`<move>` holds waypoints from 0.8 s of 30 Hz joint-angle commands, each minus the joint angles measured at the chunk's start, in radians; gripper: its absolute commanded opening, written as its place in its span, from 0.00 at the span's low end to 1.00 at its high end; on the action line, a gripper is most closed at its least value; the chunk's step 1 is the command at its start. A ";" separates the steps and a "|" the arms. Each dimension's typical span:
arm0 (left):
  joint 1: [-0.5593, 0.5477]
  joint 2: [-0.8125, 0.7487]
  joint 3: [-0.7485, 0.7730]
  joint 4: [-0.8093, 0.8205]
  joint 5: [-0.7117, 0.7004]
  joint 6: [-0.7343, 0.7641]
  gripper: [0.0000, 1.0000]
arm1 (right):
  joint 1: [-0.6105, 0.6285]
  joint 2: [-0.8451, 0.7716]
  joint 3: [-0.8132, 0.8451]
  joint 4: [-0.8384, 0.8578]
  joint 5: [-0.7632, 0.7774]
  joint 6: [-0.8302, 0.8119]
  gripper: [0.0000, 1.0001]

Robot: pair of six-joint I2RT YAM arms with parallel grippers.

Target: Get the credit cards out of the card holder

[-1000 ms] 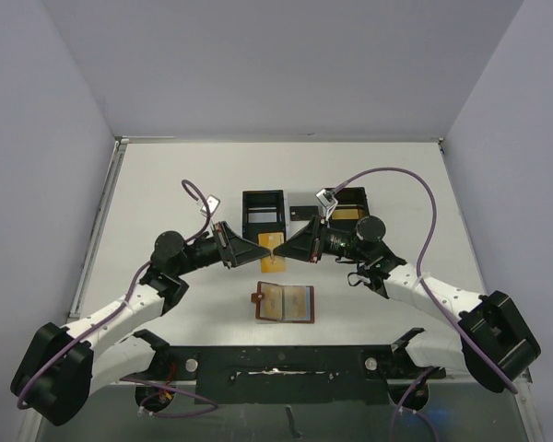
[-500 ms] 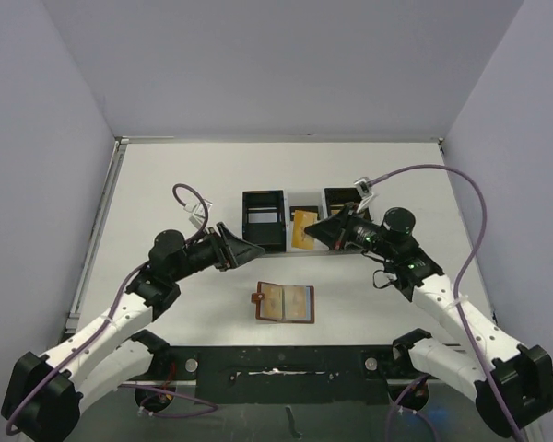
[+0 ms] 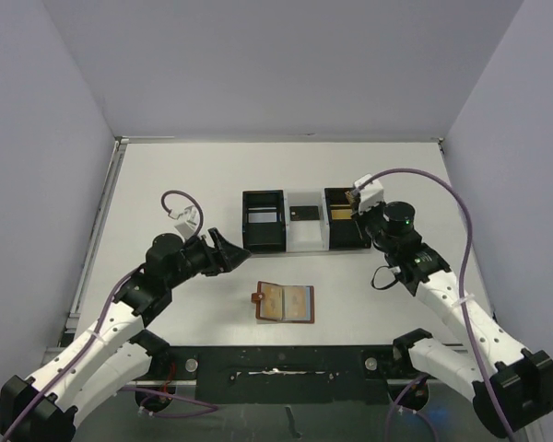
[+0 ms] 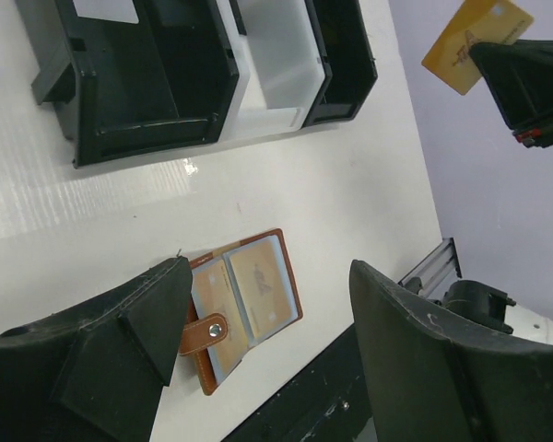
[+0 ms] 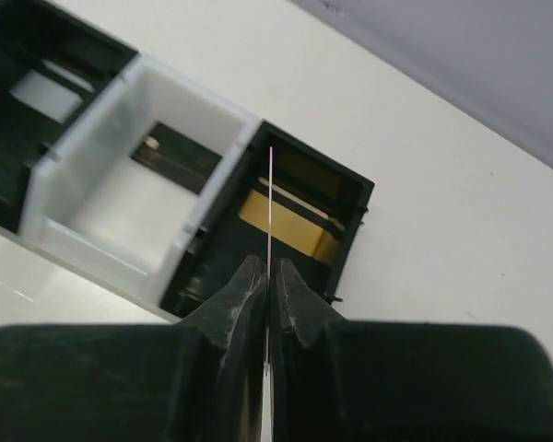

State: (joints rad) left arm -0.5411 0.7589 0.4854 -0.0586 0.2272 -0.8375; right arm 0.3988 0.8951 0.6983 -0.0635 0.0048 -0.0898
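The card holder (image 3: 284, 302) lies open on the table, brown with a snap tab, and gold credit cards (image 4: 263, 285) show in its blue-grey pockets. My left gripper (image 3: 230, 250) hangs open and empty, up and to the left of the holder; in the left wrist view its gap (image 4: 267, 281) frames the holder (image 4: 242, 308). My right gripper (image 5: 268, 269) is shut on one gold credit card (image 5: 270, 207), seen edge-on, above the right black compartment of the tray (image 3: 347, 241). Another gold card (image 5: 290, 226) lies flat in that compartment. The left wrist view also shows the held card (image 4: 470, 41).
The three-compartment tray (image 5: 120, 249) stands behind the holder: black left (image 3: 264, 221), white middle (image 3: 304, 241), black right. A small black card (image 5: 175, 152) lies in the white middle. Table edge rails run along the left (image 3: 97, 239) and the black mounting bar (image 3: 286, 359) at the front.
My left gripper let go of the card, opened and drew back to the left. My right gripper carried the card from above the holder to over the tray's right compartment.
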 commanded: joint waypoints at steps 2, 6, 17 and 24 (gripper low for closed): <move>0.005 0.005 0.081 -0.044 -0.044 0.092 0.68 | -0.018 0.156 0.102 -0.081 0.061 -0.436 0.00; 0.003 0.015 0.097 -0.072 -0.036 0.114 0.68 | -0.028 0.228 0.118 -0.049 0.001 -0.524 0.00; 0.001 0.019 0.119 -0.116 -0.017 0.143 0.68 | -0.115 0.441 0.187 0.015 -0.182 -0.649 0.00; 0.001 0.031 0.129 -0.168 -0.055 0.156 0.69 | -0.121 0.578 0.263 -0.004 -0.191 -0.742 0.00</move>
State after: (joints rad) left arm -0.5411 0.7933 0.5564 -0.2092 0.1993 -0.7124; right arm 0.2817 1.4258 0.8917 -0.1143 -0.1497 -0.7502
